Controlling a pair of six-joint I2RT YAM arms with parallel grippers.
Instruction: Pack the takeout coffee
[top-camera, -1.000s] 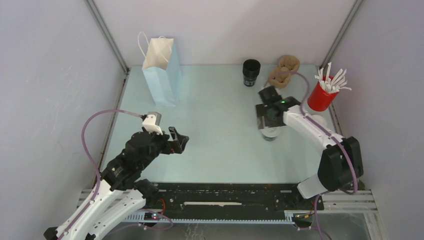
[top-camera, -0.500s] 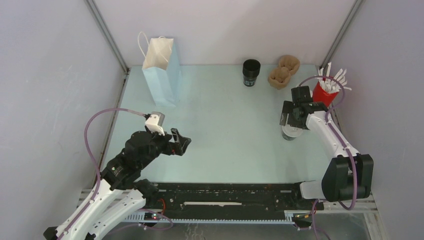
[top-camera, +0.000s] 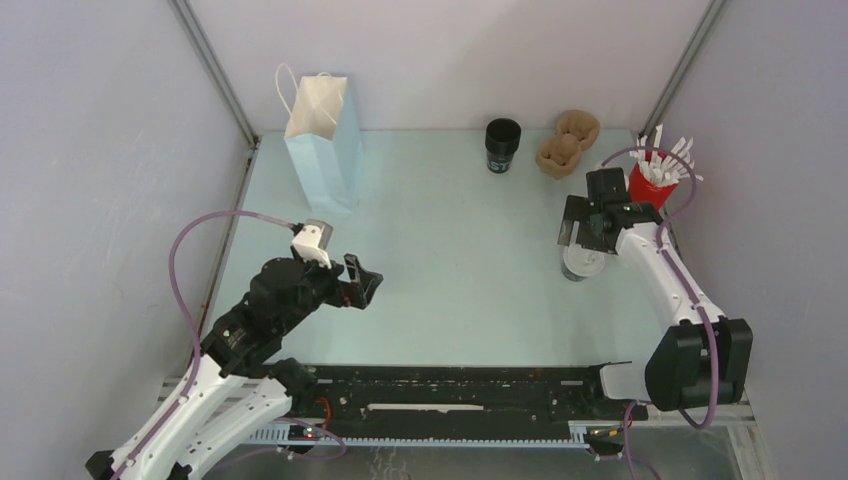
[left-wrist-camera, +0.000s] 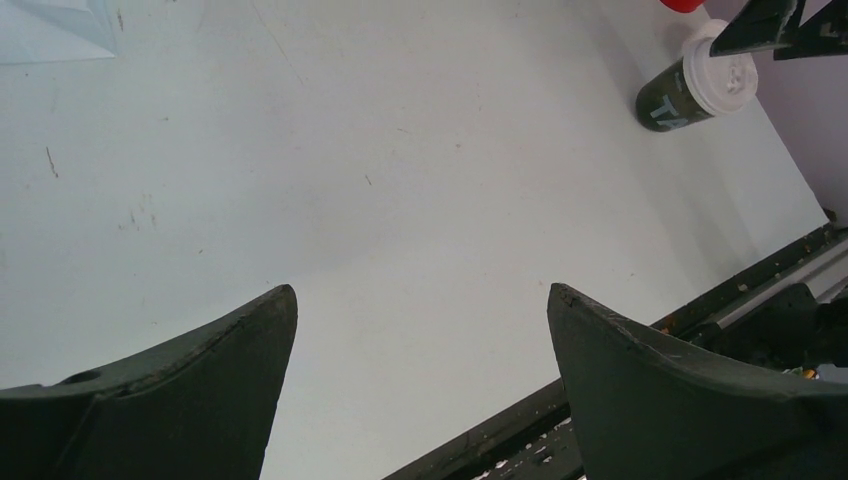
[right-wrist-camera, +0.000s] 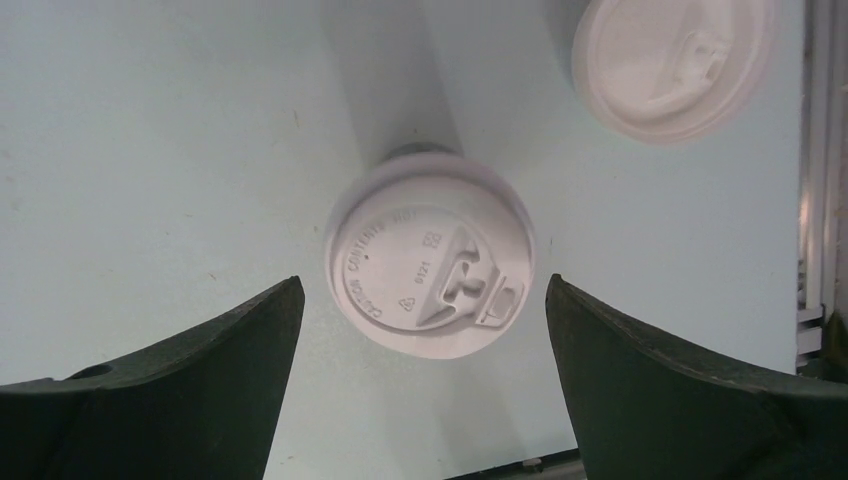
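The takeout coffee (top-camera: 580, 266), a black cup with a white domed lid (right-wrist-camera: 430, 265), stands upright on the table near its right edge. My right gripper (top-camera: 584, 240) hovers just above it, open, its fingertips (right-wrist-camera: 282, 300) wider apart than the lid and touching nothing. The cup also shows far off in the left wrist view (left-wrist-camera: 693, 90), with the right fingers above it. My left gripper (top-camera: 362, 285) is open and empty above the table's left half, far from the cup, as the left wrist view (left-wrist-camera: 422, 292) confirms.
A light blue paper bag (top-camera: 325, 140) stands open at the back left. A lidless black cup (top-camera: 503, 145) and brown cup carriers (top-camera: 565, 145) sit at the back. A red cup of white sticks (top-camera: 650, 180) is beside the right arm. A loose white lid (right-wrist-camera: 675, 60) lies near the coffee.
The right gripper carried the coffee rightward toward the table's right edge, then opened wider and let it go. The left arm has hardly moved.
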